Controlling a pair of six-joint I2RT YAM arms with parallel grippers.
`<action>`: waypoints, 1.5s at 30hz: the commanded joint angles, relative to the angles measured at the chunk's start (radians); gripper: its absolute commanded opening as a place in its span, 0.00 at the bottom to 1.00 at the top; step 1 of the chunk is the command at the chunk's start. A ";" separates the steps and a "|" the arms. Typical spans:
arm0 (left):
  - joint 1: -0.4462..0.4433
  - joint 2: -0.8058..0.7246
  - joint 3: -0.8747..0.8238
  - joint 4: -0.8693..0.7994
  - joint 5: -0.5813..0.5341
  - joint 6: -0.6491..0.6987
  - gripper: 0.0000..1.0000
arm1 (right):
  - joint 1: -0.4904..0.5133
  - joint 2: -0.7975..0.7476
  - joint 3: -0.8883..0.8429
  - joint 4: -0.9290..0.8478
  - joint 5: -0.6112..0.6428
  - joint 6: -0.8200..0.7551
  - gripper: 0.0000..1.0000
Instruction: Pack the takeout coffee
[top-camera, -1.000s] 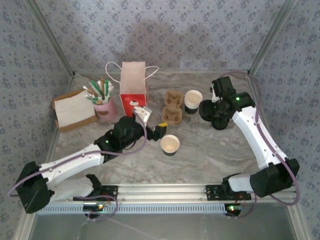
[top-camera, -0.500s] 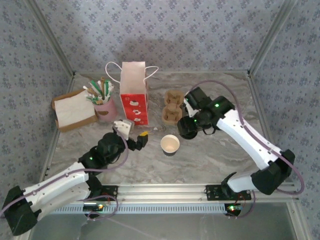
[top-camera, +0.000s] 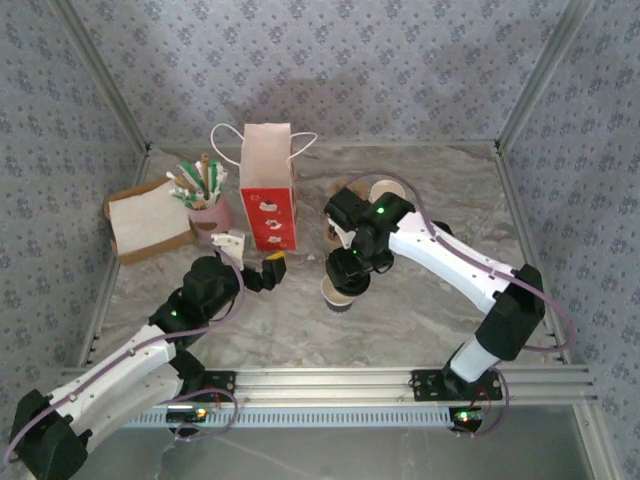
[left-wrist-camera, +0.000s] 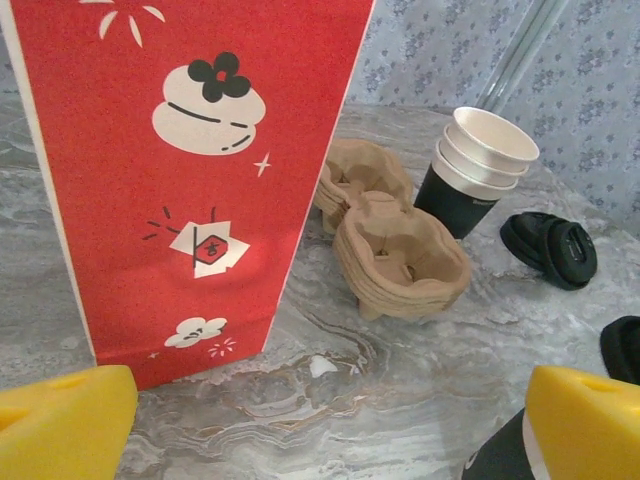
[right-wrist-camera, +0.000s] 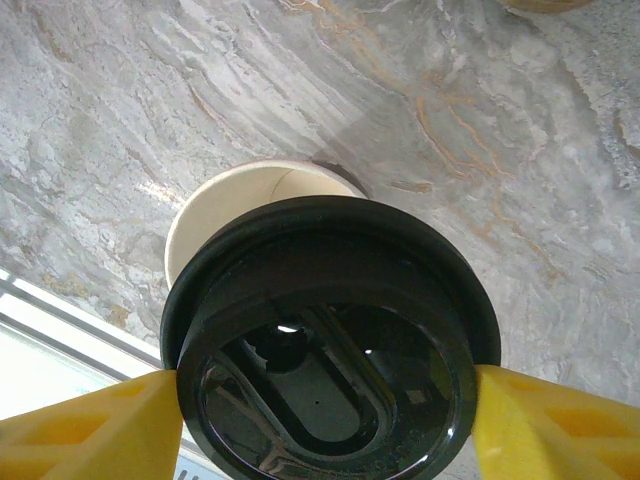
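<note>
The work surface is a marbled table enclosed by blue patterned walls. We take the upright red paper bag as the reference. The black cup stands open-mouthed on the table, to the right of the bag and nearer the arm bases. The right gripper hangs directly above the cup, its yellow fingers pinching the black lid at opposite edges. The lid is level but offset, so an arc of the cup's cream interior shows. We cannot tell whether the lid touches the rim. The left gripper, just in front of the bag, has its jaws spread wide and holds nothing. Stacked cardboard carriers lie to the right of the bag.
</note>
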 joint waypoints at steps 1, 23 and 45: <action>0.003 0.001 -0.002 0.036 0.040 -0.015 1.00 | 0.020 0.024 0.034 -0.034 -0.021 0.021 0.73; 0.003 -0.002 -0.002 0.037 0.036 -0.007 1.00 | 0.037 0.105 0.033 0.023 -0.044 0.013 0.73; 0.003 -0.013 -0.001 0.030 0.042 -0.006 1.00 | 0.052 0.125 0.021 0.015 -0.026 0.003 0.73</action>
